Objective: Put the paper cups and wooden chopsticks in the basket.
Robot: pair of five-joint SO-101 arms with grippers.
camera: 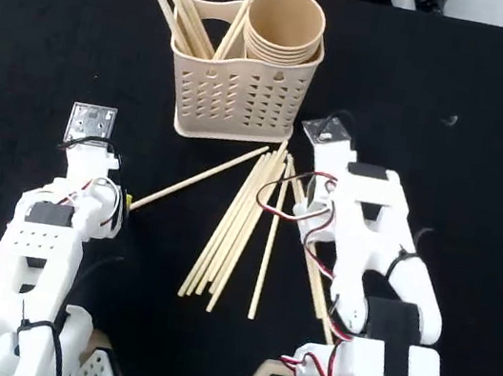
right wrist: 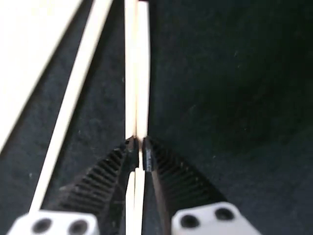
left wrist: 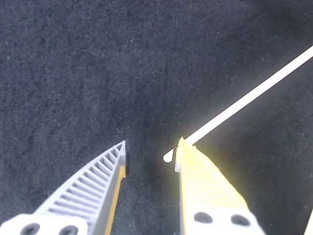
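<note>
High view tells me the paper cups [camera: 286, 22] and some chopsticks [camera: 179, 12] stand already in the basket [camera: 237, 99], while a loose bundle [camera: 240, 230] lies on the worktop [camera: 64, 41], where my right end effector [right wrist: 139, 147] pinches two sticks [right wrist: 143, 73] and my left end effector [left wrist: 149, 152] is spread beside a single stick [left wrist: 244, 100].

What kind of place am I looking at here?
Probably a robotics lab or hobby bench: two small white arms at a black-clothed table, with a basket of paper cups and loose chopsticks laid out as props.
</note>
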